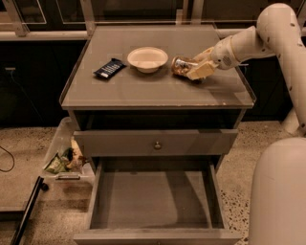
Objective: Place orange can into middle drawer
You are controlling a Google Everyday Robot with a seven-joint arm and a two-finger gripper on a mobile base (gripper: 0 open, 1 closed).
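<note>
Camera view, tool seemingly clasping can, bowl

Indoor robot test space, lab or office type. Signs:
- speckled stone-chip floor
- glazed partition with pale frames along far side
- plain grey drawer cabinet standing alone, middle drawer pulled out toward near side
- clear plastic bin on floor left of cabinet, crumpled wrappers inside
- black cable on floor at far left
- white robot arm reaching in from right, gripper low over right part of cabinet top, at orange can
</note>
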